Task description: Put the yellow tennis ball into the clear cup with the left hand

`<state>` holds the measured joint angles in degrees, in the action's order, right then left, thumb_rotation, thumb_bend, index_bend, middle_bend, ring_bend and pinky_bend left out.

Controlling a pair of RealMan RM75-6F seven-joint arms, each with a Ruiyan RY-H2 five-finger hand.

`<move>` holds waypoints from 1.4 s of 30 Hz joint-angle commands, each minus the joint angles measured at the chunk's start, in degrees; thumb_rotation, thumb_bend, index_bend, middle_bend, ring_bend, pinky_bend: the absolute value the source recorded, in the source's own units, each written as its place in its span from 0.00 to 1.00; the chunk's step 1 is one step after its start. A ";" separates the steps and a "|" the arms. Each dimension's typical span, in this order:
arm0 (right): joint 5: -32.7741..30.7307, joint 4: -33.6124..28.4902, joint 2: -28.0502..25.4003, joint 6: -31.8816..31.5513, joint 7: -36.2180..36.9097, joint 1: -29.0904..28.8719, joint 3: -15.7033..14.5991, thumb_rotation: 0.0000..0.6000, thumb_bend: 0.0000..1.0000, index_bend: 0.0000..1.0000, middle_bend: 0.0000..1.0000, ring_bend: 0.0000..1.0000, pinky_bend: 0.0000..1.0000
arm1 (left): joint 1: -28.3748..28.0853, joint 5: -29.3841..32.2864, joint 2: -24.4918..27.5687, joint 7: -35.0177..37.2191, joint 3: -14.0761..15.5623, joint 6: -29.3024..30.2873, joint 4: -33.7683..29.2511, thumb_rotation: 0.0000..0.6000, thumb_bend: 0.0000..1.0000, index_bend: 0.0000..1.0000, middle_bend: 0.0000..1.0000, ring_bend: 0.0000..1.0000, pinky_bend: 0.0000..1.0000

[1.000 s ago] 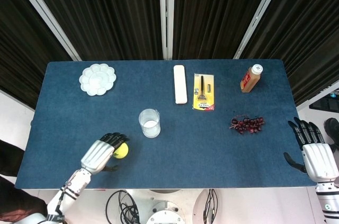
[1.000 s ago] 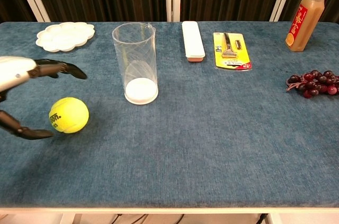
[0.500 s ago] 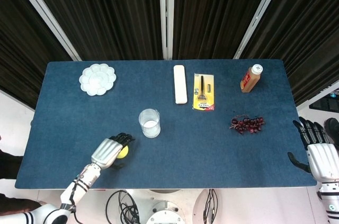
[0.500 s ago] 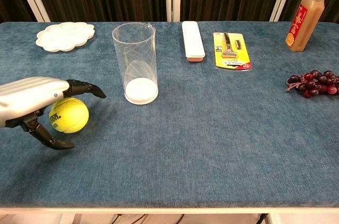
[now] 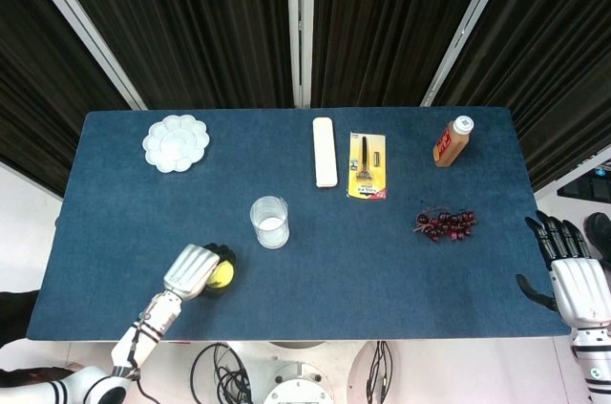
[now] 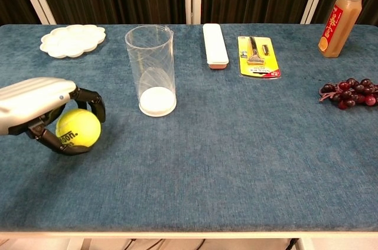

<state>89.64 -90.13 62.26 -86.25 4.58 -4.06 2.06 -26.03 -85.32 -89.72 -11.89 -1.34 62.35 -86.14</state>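
The yellow tennis ball [image 6: 78, 128] [image 5: 222, 274] sits on the blue table near its front left. My left hand [image 6: 36, 103] [image 5: 194, 272] lies over it, dark fingers curled around its far side and thumb under its near side, gripping it. The clear cup [image 6: 151, 70] [image 5: 270, 222] stands upright just right of and behind the ball, nothing inside it. My right hand [image 5: 571, 276] rests off the table's right edge, fingers spread and holding nothing; only the head view shows it.
A white paint palette [image 6: 72, 40] lies at the back left. A white bar [image 6: 214, 45], a packaged razor [image 6: 257, 56] and a juice bottle [image 6: 338, 21] stand along the back. Dark grapes [image 6: 349, 91] lie at the right.
My left hand has slid forward over the ball and its fingers have curled in from spread to wrapped around it. The right hand has barely moved.
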 commanded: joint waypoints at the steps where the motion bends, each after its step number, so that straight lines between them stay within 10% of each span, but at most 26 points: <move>1: -0.05 -0.04 -0.09 -0.10 0.02 0.06 0.05 1.00 0.21 0.00 0.00 0.00 0.00 | 0.18 -1.40 -0.53 1.18 -0.14 1.90 0.99 1.00 0.24 0.52 0.51 0.53 0.83; 18: 0.21 0.27 -0.31 -0.90 1.01 0.29 0.33 1.00 0.21 0.00 0.00 0.00 0.00 | -4.71 2.91 12.15 -1.23 -13.27 5.97 -14.12 1.00 0.26 0.54 0.53 0.56 0.88; 42: -0.93 1.83 0.14 -0.15 2.52 0.33 0.60 1.00 0.21 0.00 0.00 0.00 0.00 | -16.53 8.57 0.09 -1.40 -15.69 -0.63 -6.20 1.00 0.26 0.54 0.54 0.56 0.83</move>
<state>88.72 -88.31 62.39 -86.42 7.08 -3.72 2.65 -42.42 -76.89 -89.48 -13.25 -17.07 61.75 -92.49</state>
